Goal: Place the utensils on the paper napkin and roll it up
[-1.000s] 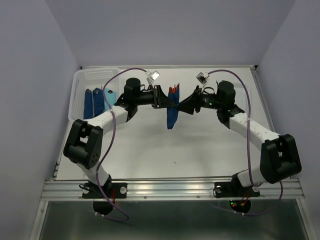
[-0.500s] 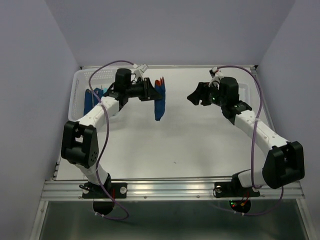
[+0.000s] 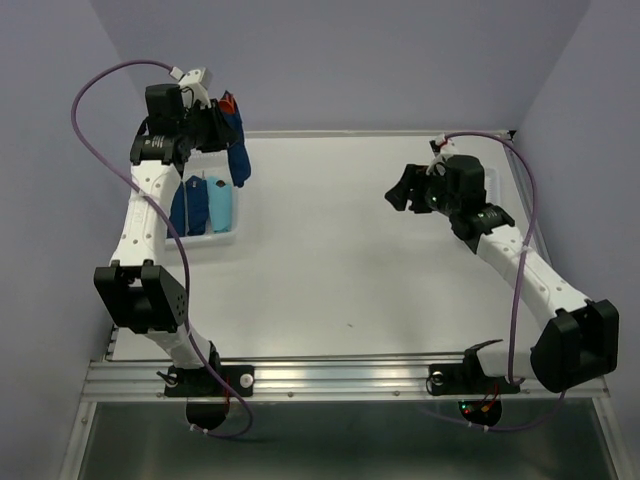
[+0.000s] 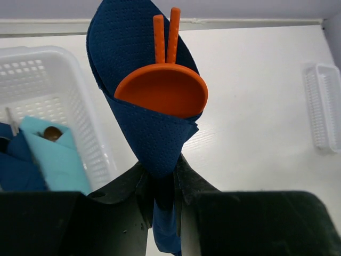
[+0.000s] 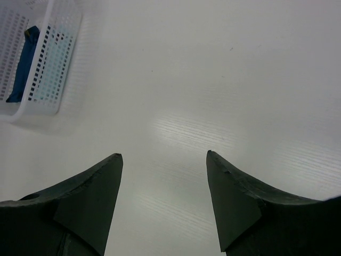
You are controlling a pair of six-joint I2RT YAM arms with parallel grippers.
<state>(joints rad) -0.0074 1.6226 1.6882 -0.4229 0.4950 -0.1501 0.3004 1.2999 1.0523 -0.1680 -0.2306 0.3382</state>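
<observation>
Navy paper napkin (image 4: 141, 122) — wrapped round orange utensils (image 4: 162, 98) — is clamped in the left gripper (image 4: 163, 182) jaws; right gripper (image 5: 162, 170) jaws are spread, empty.

Utensils (image 4: 161, 96) mostly inside napkin (image 4: 154, 141)

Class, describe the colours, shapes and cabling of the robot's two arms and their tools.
The left arm and right arm have white links and bulky black joints. A purple cable loops along each. The left tool and right tool are black, each with two tapered fingers.
</observation>
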